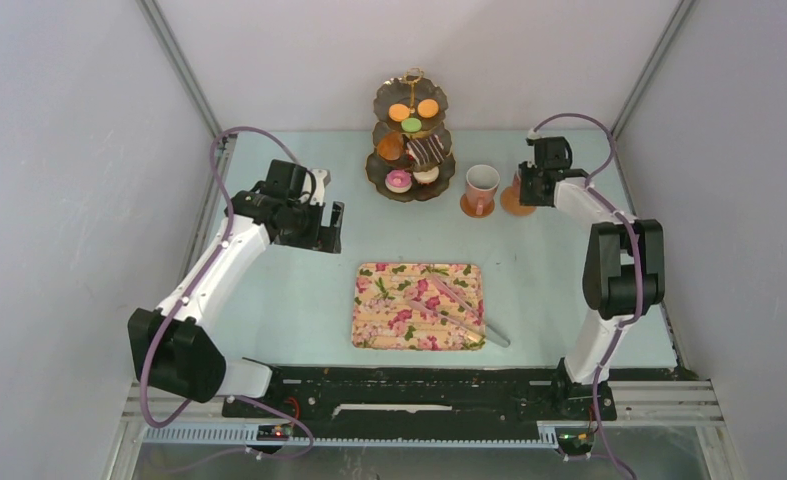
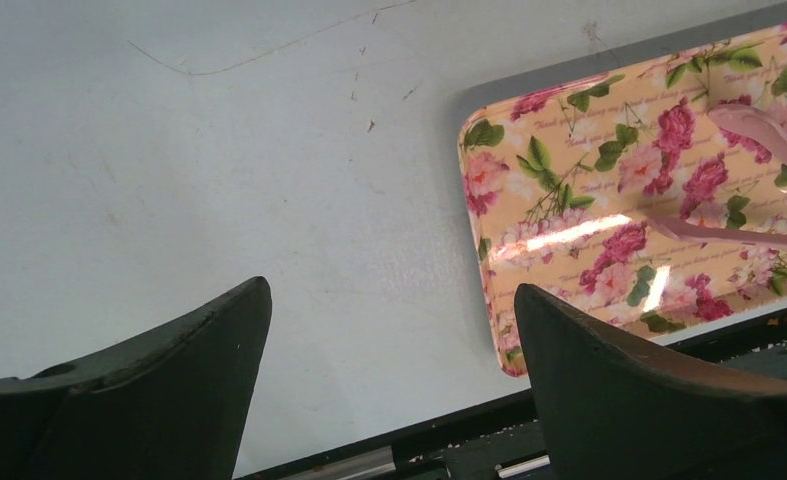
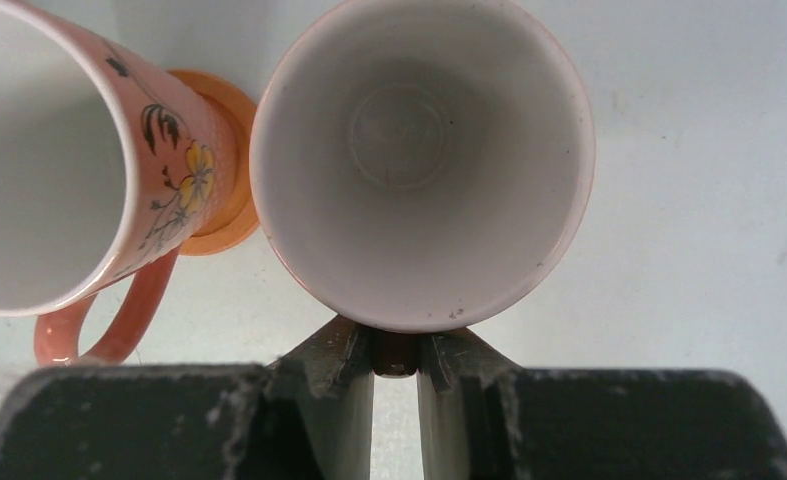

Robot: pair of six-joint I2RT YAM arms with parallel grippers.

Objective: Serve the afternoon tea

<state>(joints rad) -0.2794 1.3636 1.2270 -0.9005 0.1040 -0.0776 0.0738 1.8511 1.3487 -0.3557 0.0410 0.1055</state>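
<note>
tabletop (image 1: 269,300): pale teal and a bit scuffed, everything sits on it

left arm (image 1: 219,265): stretched out over the left half, hanging above bare tabletop just left of the tray

right arm (image 1: 609,255): reaching to the back right corner, wrist down next to the mugs

tray (image 1: 369,330): floral rectangle lying flat front and center, only the tongs on it

stand (image 1: 374,168): three tiers with a gold loop on top, at the back middle, and all the pastries are on it

left fingers (image 2: 169,390): spread wide apart, nothing between them, not touching anything

right fingers (image 3: 334,400): squeezed nearly together on a small dark bit right under the rim of the plain mug, looks like its handle

plain mug (image 3: 419,160): pink outside, white inside, empty and upright, just beside the flowered mug

flowered mug (image 3: 59,160): pink with a yellow flower print, empty, on a coaster right of the stand, handle toward the wrist camera

tongs (image 1: 464,310): pink handles, lying diagonally across the tray, one end poking over its near right corner

coaster (image 3: 224,215): round and orange-brown, under the flowered mug

second coaster (image 1: 512,203): peeks out by the right fingers in the top view, can't tell if the plain mug rests on it

top tier: two orange macarons (image 1: 400,112) and a green macaron (image 1: 411,125)

middle tier: brown croissant (image 1: 390,147) beside the striped chocolate slice (image 1: 426,150)

bottom tier: pink donut (image 1: 398,180) next to the white donut (image 1: 426,175)
</note>
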